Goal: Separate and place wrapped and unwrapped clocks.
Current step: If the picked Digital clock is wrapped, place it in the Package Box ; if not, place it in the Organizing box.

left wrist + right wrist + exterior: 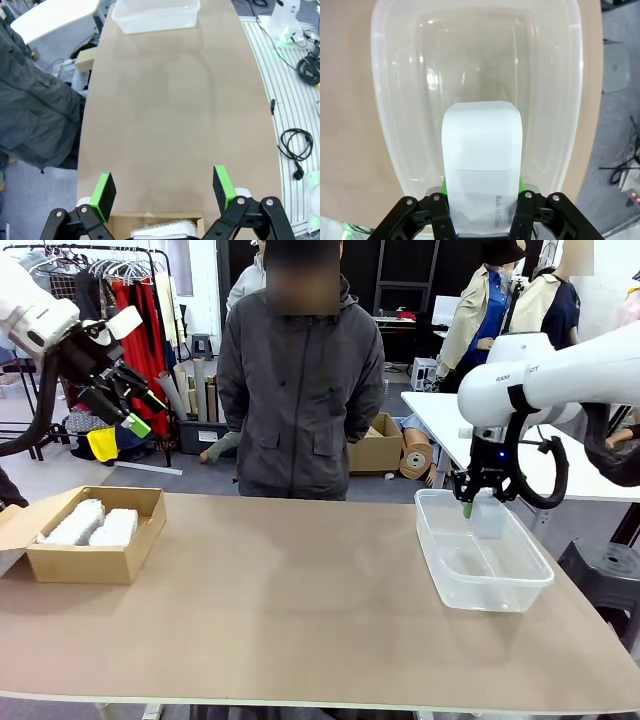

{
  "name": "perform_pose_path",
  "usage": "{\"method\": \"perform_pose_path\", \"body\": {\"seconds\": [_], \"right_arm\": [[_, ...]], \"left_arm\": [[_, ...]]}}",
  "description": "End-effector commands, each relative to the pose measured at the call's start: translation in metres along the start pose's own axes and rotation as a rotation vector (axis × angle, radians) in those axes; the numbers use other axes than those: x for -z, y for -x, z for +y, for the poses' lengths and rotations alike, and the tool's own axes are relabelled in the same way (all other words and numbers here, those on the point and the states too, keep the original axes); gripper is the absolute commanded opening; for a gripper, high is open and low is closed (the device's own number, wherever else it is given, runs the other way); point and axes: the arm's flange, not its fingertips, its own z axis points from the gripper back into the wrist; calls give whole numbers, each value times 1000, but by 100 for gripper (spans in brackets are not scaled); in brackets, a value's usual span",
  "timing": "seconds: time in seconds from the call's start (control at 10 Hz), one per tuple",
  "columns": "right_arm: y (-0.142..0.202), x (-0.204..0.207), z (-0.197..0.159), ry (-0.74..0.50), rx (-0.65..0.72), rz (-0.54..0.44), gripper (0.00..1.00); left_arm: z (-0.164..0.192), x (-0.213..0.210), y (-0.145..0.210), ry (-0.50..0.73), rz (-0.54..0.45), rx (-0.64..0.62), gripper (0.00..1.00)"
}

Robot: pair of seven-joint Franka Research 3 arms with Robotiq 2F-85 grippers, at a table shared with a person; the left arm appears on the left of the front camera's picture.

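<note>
Bare clock (482, 165) above tub (395, 100)

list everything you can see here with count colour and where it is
wrapped clocks: two, white in crinkly wrap, side by side in the cardboard box
cardboard box: one, brown, table's left end
unwrapped clock: one, white, held above the tub
plastic tub: one, clear, table's right end
table: one, tan
person: one, dark grey jacket, far side
left gripper: open, raised above the box
right gripper: shut on the unwrapped clock
</note>
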Motion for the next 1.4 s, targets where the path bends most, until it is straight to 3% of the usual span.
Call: {"method": "perform_pose_path", "body": {"seconds": [0.0, 0.2, 0.5, 0.8, 1.0, 1.3], "right_arm": [[8, 12, -17, -35, -13, -7, 0], [15, 41, -18, 45, -12, -49, 0], [9, 62, -8, 11, 26, -98, 0], [6, 86, 2, 34, 26, -78, 0], [5, 99, 12, 34, 84, -139, 0], [3, 105, 16, 49, 77, -125, 0]], "left_arm": [[-2, -2, 2, 7, 6, 16, 100], [-2, -2, 2, 7, 6, 16, 100], [-2, -2, 2, 7, 6, 16, 100], [-2, -2, 2, 7, 6, 16, 100], [-2, -2, 2, 7, 6, 16, 100], [-2, -2, 2, 7, 6, 16, 100]]}}
